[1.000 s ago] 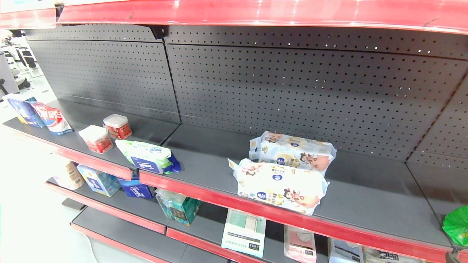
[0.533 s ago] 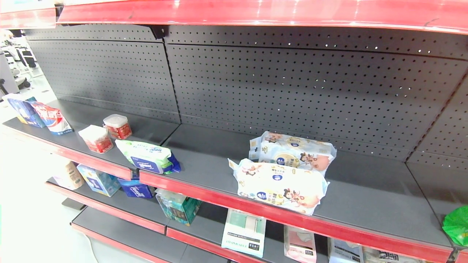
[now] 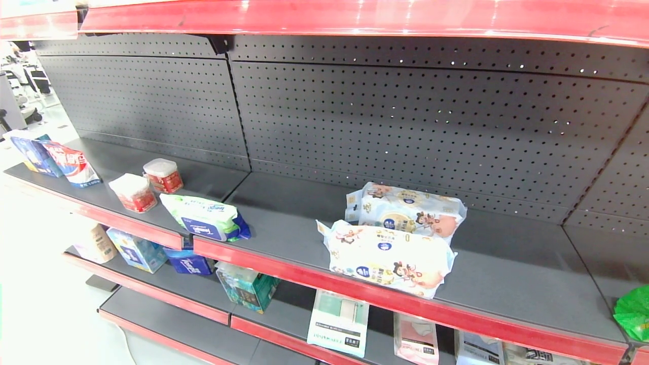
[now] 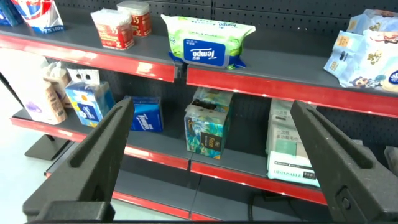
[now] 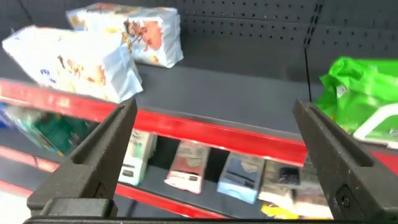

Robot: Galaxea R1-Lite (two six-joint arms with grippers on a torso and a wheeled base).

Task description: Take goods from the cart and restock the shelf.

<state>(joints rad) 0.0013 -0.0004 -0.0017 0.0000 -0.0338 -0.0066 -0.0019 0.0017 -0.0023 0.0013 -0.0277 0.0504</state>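
Note:
On the middle shelf (image 3: 507, 274) lie two cartoon-printed packs, one at the front (image 3: 388, 256) and one behind it (image 3: 405, 210). A green and white wipes pack (image 3: 205, 217) lies further left, with two red-labelled tubs (image 3: 133, 192) beyond it. A bright green pack (image 3: 634, 312) sits at the far right. My left gripper (image 4: 211, 106) is open and empty, held in front of the shelves below the wipes pack (image 4: 208, 40). My right gripper (image 5: 214, 106) is open and empty too, facing the shelf's red edge between the front cartoon pack (image 5: 74, 62) and the green pack (image 5: 360, 99).
A blue pack and a red and white pack (image 3: 71, 163) stand at the shelf's far left. The lower shelf holds a teal box (image 4: 208, 121), blue packs (image 4: 146, 115), a white box (image 4: 289, 149) and flat packs (image 5: 189, 165). Bare shelf lies right of the cartoon packs.
A small dark tip at the head view's lower right corner has dropped out of sight. The goods on the shelf have not moved.

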